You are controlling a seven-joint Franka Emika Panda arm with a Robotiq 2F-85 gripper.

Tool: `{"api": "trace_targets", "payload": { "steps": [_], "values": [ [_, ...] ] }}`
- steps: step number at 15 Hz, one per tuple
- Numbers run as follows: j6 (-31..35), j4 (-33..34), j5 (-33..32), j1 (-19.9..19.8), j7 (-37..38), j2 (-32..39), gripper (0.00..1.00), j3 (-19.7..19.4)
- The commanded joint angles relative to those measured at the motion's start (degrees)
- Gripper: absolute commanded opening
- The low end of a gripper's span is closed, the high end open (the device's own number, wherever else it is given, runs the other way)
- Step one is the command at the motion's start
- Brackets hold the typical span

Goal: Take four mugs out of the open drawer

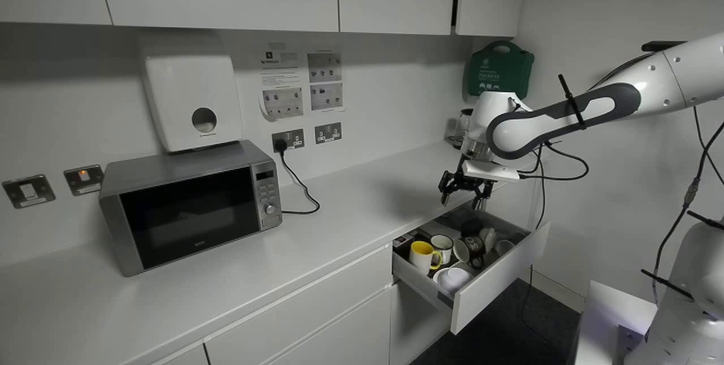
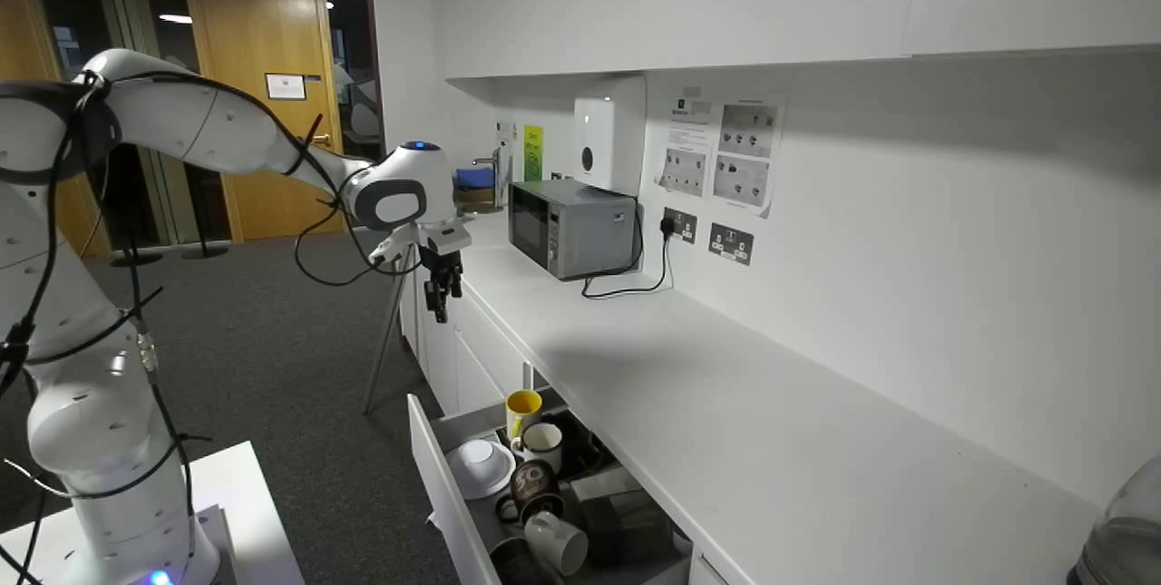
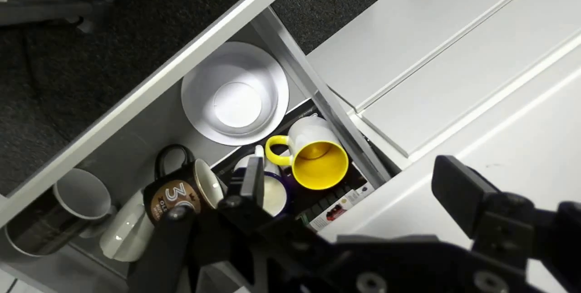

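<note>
The drawer [image 1: 500,280] stands pulled out below the counter, with several mugs inside. In the wrist view, a white mug with yellow inside and handle [image 3: 313,135] leans by the drawer's side wall. Beside it is a mug with a dark blue rim [image 3: 275,196], partly covered by a finger. A dark mug with lettering [image 3: 169,198], a whitish mug [image 3: 127,234] and another dark mug [image 3: 43,222] lie on their sides towards the far end. My gripper [image 1: 461,202] hangs above the drawer near the counter edge, open, nothing held between its fingers.
An upturned white bowl on a plate [image 3: 236,104] shares the drawer, beside a dark box [image 3: 333,211]. Along the drawer runs the counter edge [image 2: 599,413]. On the counter stand a microwave [image 1: 192,206] and a glass jar [image 2: 1125,521]. A green first aid kit [image 1: 500,71] hangs behind the arm.
</note>
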Motion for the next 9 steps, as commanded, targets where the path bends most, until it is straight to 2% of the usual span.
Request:
{"api": "trace_targets", "payload": {
  "steps": [1,4,9],
  "values": [
    [0.04,2.42,-0.16,-0.22,8.61,3.35,1.00,0.24],
    [0.41,3.33,0.41,0.61,11.98,5.35,1.00,-0.04],
    [-0.01,7.07,0.07,1.60,12.65,10.56,1.00,-0.56]
  ]
}}
